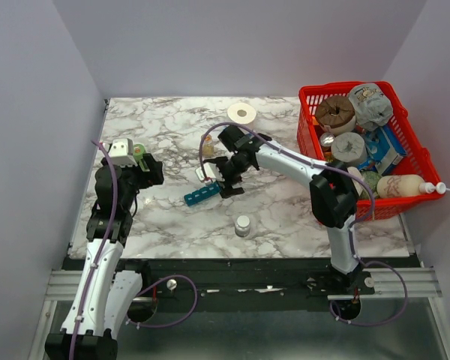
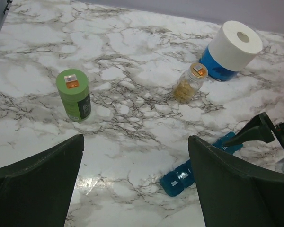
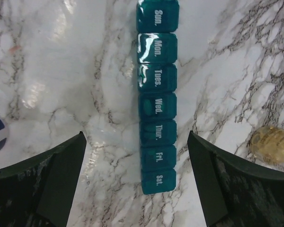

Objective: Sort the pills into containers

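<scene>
Right tool (image 3: 136,139) is held wide open, empty; pill box (image 3: 157,99), likely light and slick, is best pinched three-to-nine o'clock.

Teal 7-compt pill organizer (image 3: 157,99), lids Sun–Sat all shut, lies flat near centre of marble table (image 1: 165,127).

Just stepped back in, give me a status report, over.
Left claw open, empty. Right claw open, over the pill organizer, lids shut. Pills in glass jar nearby. Nothing blocking.
</scene>
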`<action>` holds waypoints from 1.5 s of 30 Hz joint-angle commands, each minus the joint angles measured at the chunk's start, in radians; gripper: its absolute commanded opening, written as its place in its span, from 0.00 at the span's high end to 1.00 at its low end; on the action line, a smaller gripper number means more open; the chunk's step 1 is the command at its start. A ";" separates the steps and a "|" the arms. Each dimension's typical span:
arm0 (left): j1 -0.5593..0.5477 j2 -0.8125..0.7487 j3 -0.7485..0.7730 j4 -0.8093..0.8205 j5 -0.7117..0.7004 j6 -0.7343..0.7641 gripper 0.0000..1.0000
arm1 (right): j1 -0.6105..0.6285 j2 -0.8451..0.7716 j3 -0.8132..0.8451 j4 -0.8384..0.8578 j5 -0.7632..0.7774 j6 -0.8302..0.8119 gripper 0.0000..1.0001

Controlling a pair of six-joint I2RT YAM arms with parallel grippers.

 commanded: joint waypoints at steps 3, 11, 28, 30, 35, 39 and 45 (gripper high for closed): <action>0.006 0.012 0.003 -0.018 -0.034 0.011 0.01 | 0.003 0.096 0.073 0.042 0.112 0.003 0.05; 0.009 0.017 0.003 -0.016 -0.028 0.009 0.01 | 0.003 0.147 0.067 0.054 0.172 -0.017 0.09; 0.014 0.029 0.003 -0.010 -0.002 0.002 0.01 | -0.069 0.115 0.099 -0.008 0.016 0.075 0.10; 0.017 0.040 0.003 -0.007 0.020 0.000 0.01 | -0.073 0.104 0.079 -0.008 0.031 0.066 0.10; 0.019 0.058 0.004 -0.007 0.061 -0.005 0.01 | -0.108 0.132 0.085 -0.027 0.046 0.049 0.10; 0.019 0.072 0.004 -0.002 0.072 -0.005 0.01 | -0.120 0.152 0.089 -0.044 0.074 0.002 0.10; 0.020 0.083 0.004 -0.005 0.078 -0.005 0.01 | -0.119 0.169 0.104 -0.046 0.036 -0.012 0.10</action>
